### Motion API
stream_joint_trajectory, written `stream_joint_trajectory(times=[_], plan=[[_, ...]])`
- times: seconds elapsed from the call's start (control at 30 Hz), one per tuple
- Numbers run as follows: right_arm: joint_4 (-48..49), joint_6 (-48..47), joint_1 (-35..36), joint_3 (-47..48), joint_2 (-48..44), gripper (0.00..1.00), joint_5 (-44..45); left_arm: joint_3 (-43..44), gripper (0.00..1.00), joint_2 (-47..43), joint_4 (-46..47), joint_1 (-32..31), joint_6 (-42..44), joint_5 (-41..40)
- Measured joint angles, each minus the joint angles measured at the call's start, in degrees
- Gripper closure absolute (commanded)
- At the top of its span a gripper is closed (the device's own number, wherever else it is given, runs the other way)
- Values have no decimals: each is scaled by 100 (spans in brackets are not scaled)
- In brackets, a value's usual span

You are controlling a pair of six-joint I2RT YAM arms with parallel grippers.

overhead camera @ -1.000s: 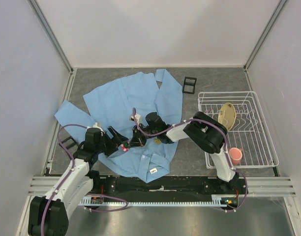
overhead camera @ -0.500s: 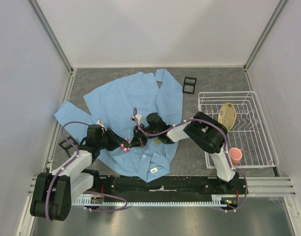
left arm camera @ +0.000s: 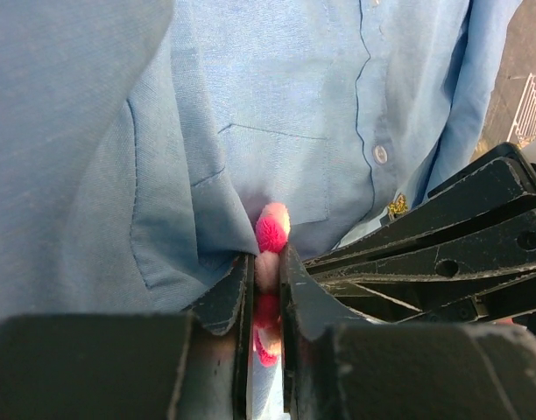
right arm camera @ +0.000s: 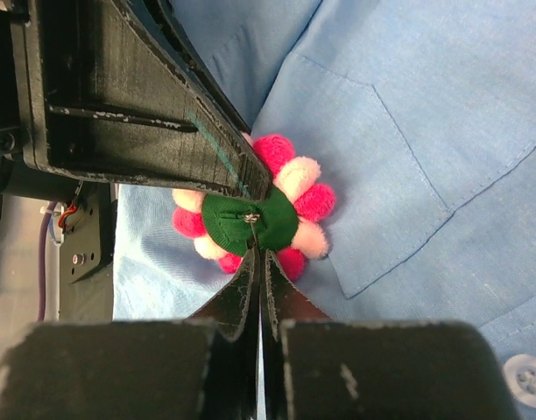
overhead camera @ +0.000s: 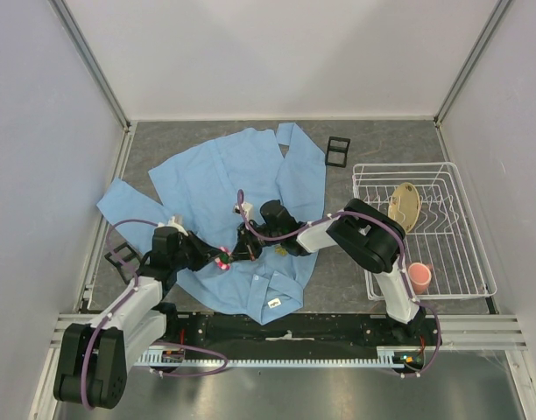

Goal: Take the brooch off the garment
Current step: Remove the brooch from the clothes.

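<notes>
The garment [overhead camera: 220,175], a light blue shirt, lies spread on the grey table. The brooch [overhead camera: 223,260], a ring of pink and pale pompoms, sits at the shirt's chest pocket. In the left wrist view my left gripper [left arm camera: 266,260] is shut edge-on across the brooch [left arm camera: 272,229], with pompoms squeezed between its pads. The right wrist view shows the brooch's green felt back [right arm camera: 249,219] and its metal pin. My right gripper [right arm camera: 258,254] is shut, its tips pinching that pin. Both grippers meet over the garment [right arm camera: 426,105] from opposite sides.
A white wire dish rack [overhead camera: 360,171] at the right holds a tan wooden piece [overhead camera: 405,206] and a pink cup [overhead camera: 419,277]. A black frame [overhead camera: 337,150] lies just right of the shirt's far end, another [overhead camera: 121,255] by the left arm. A small gold emblem [left arm camera: 397,206] sits near the buttons.
My left gripper has closed from wide open onto the brooch. The right gripper stays at the brooch's back.
</notes>
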Motion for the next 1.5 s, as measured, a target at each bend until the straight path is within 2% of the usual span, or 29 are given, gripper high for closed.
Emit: stream_joint_trajectory(times=[0.33, 0.43, 0.47, 0.53, 0.57, 0.77, 0.93, 1.13, 1.4, 1.43, 1.5], plan=[[-264, -144, 66, 144, -55, 100, 92, -87, 91, -122, 61, 2, 20, 17], [-343, -251, 74, 195, -55, 100, 107, -101, 78, -219, 15, 7, 24, 2], [-389, -295, 74, 221, -55, 100, 107, -107, 69, -254, -11, 9, 24, -7], [-575, -409, 76, 328, -52, 100, 105, -107, 63, -396, -120, 22, 26, -35], [-662, -461, 76, 396, -46, 100, 107, -105, 57, -472, -149, 24, 37, -37], [-743, -608, 85, 514, 28, 100, 155, -31, 50, -767, -382, 20, 39, -35], [-800, -671, 87, 529, 33, 100, 170, -20, 51, -706, -433, 20, 39, -33], [-999, -866, 181, 621, 33, 100, 341, 210, 52, -85, -509, 20, 142, -24], [-1320, -1217, 365, 752, -37, 100, 802, 271, 66, 111, -568, 22, 260, -76], [-1357, -1261, 385, 761, -55, 100, 863, 271, 72, 107, -581, 22, 269, -101], [-1412, -1342, 426, 765, -83, 100, 981, 271, 77, 105, -590, 22, 282, -142]])
